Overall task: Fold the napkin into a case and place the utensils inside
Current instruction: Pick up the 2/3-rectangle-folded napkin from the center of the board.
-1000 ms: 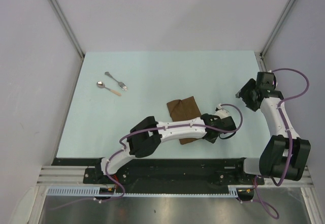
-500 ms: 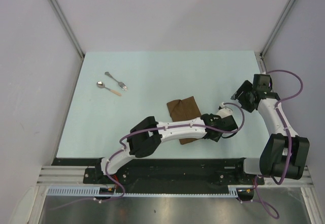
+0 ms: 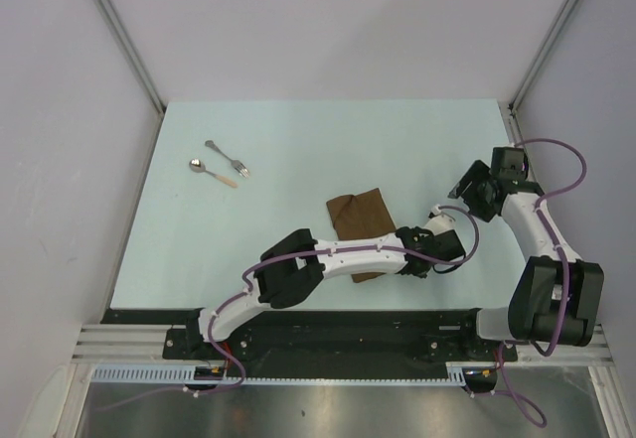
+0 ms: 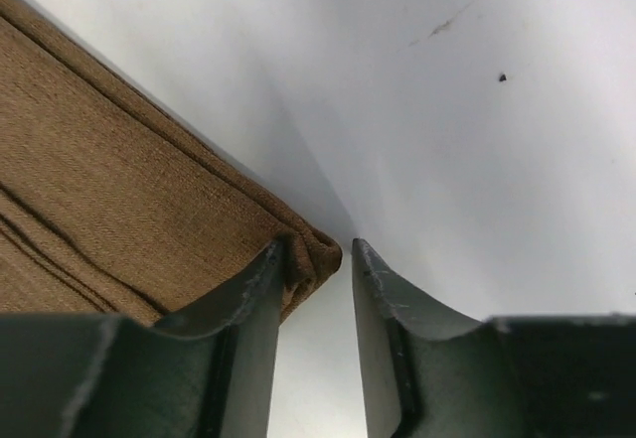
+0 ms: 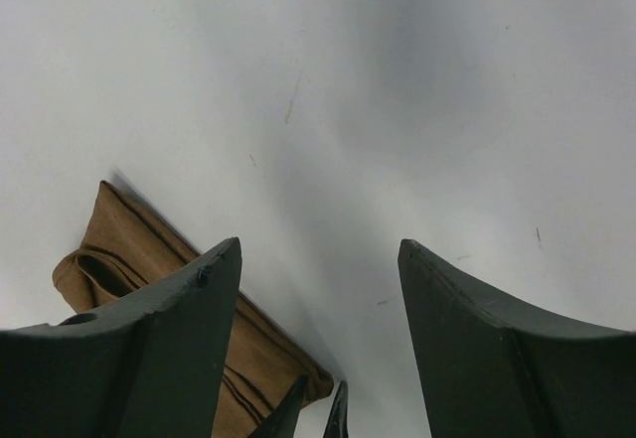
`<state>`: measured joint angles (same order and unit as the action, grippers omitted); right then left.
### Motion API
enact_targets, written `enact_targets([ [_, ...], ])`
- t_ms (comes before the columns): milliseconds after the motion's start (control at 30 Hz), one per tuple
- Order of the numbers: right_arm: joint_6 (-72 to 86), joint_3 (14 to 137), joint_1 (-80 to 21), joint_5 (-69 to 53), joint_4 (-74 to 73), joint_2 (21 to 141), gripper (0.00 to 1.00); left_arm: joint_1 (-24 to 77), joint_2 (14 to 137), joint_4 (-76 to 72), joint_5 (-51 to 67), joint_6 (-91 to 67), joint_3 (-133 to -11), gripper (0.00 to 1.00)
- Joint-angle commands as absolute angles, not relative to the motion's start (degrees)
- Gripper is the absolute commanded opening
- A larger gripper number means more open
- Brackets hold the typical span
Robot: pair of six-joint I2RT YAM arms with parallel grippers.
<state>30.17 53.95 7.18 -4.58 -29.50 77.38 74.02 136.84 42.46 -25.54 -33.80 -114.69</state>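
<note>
the brown napkin (image 3: 358, 221) lies folded into a rough rectangle on the pale worktop (image 3: 298, 130), right of centre and toward the near edge. the fork (image 3: 228, 158) and spoon (image 3: 213, 172) lie close together, well apart from it at the far left. the left jaws stand slightly apart at the napkin's near right corner, one finger (image 4: 248, 319) on the cloth's edge, the other over bare worktop, while the right jaws hang wide open over bare worktop to the napkin's right, holding nothing.
</note>
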Motion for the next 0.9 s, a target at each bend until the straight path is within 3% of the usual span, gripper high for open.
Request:
enact_targets([
  [0, 29.1, 53.6, 6.9, -5.0, -27.6, 77.8, 0.69, 74.0, 137.0, 41.5, -27.3, -32.8, -113.8, 0.35],
  [200, 26.5, 52.0, 7.1, -10.3, -25.1, 79.5, 0.69, 73.6, 133.4, 40.7, -28.0, -33.4, -110.1, 0.09],
  [333, 23.4, 49.0, 8.7, -26.0, -19.8, 81.3, 0.69, 72.7, 126.8, 35.9, -25.7, -33.4, -102.9, 0.04],
  [533, 23.9, 45.4, 9.0, -39.1, -12.7, 82.8, 0.72, 70.4, 117.8, 31.3, -23.2, -34.8, -93.1, 0.01],
  [867, 30.7, 41.0, 2.2, -43.2, -2.2, 87.1, 0.72, 69.4, 112.6, 31.2, -22.1, -35.7, -88.4, 0.0],
])
